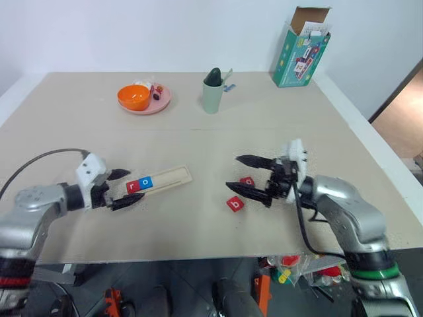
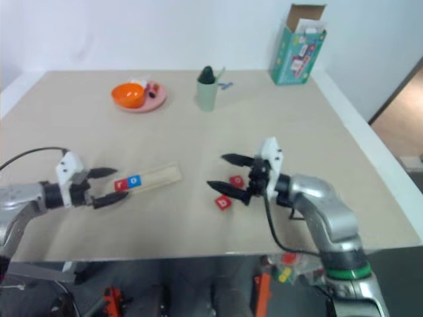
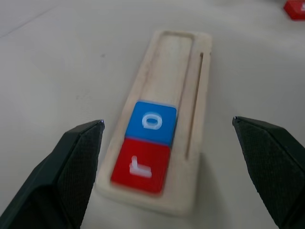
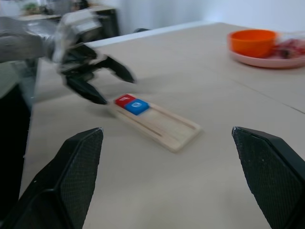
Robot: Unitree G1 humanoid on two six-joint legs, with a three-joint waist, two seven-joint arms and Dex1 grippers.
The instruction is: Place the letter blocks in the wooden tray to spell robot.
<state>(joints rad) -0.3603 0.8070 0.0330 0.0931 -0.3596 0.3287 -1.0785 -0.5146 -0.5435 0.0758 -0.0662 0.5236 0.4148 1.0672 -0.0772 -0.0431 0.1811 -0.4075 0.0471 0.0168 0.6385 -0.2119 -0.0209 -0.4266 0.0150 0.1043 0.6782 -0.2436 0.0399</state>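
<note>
Wooden tray (image 1: 162, 179), near the desk's front edge, holds red r and blue o; loose red blocks (image 1: 235, 204) lie near the spread fingers of the right gripper (image 1: 252, 176). Left gripper (image 1: 124, 189) gapes empty at the tray's end. Tiles: likely light, rigid, slick; pinch opposite edges.

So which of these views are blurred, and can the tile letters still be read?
Left wrist view: slight smear, yet the white r on the red square tile and o on the blue square tile in the pale wooden tray read clearly. Right wrist view: the left claw is motion-blurred and the letters are unreadable. Right eye view: softer than the left eye view.
</note>
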